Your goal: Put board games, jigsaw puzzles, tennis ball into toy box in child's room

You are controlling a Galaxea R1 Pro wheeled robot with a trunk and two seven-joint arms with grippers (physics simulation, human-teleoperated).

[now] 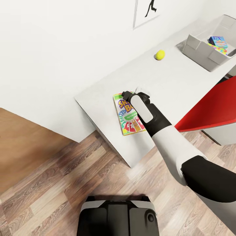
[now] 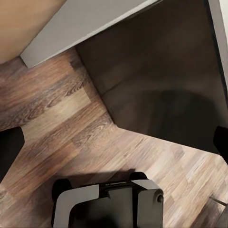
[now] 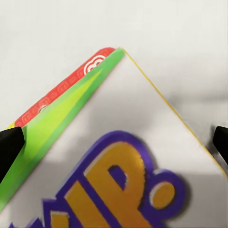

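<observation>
Skip-Bo [image 1: 128, 114] lies flat near the front edge of the table [image 1: 183, 82], its lid up, with the right gripper [image 1: 131, 95] poised over the far end of the box. Seen from the right wrist, the two dark fingertips [image 3: 10, 145] stand wide apart at either side of the box's corner, with nothing between them but the printed lid; the jaws look spread so as to straddle the thin box and take it by its edges. Whether the tips touch the table yet cannot be told.

Farther along the same top, the ball [image 1: 160, 55] sits alone in the open, well apart from the game. Beyond it, at the table's far end, the toy box [image 1: 200, 52] stands with its open top up; a blue game [image 1: 218, 41] and bright puzzle pieces [image 1: 220, 49] already rest inside. A red chair [image 1: 209, 111] is pushed in beside the table between the robot and the bin.

The left gripper [image 2: 114, 137] hangs low over the wood floor [image 1: 49, 183] beside the robot's base [image 1: 118, 216], looking down out of the way of the working arm; dark tips at both edges of its wrist view suggest it too is spread, holding nothing.

By this layout, the Skip-Bo box and the ball appear to be the items here not yet binned.
</observation>
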